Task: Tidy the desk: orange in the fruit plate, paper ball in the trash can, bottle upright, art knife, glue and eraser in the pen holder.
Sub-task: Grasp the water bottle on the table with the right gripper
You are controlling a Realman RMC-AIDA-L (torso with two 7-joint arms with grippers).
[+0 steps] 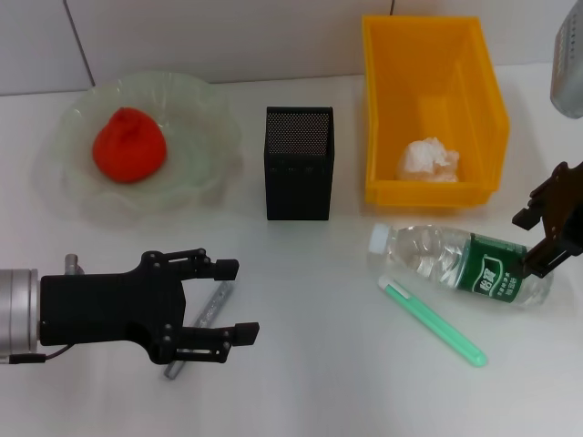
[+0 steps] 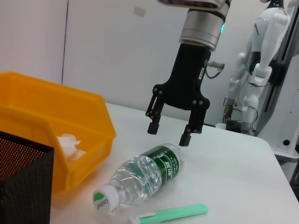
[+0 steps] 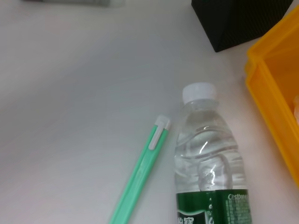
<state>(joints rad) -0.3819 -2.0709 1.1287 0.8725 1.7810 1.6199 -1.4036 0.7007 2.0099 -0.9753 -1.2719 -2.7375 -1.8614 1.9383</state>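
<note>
The orange [image 1: 127, 146] lies in the pale green fruit plate [image 1: 205, 114] at the back left. A white paper ball [image 1: 428, 161] rests inside the yellow trash bin [image 1: 387, 100]. The clear bottle [image 1: 460, 264] with a green label lies on its side, cap pointing left. My right gripper [image 1: 530, 242] hovers open just above its base end, as the left wrist view confirms for the gripper [image 2: 168, 134] and bottle [image 2: 145, 175]. A green art knife [image 1: 433, 321] lies in front of the bottle. My left gripper [image 1: 241, 300] is open over a slim grey glue stick [image 1: 208, 314]. The eraser is out of view.
The black mesh pen holder [image 1: 299, 164] stands upright between the plate and the bin. The right wrist view shows the bottle [image 3: 208, 168], the knife [image 3: 140, 177], the holder's corner [image 3: 243, 18] and the bin's edge [image 3: 280, 84].
</note>
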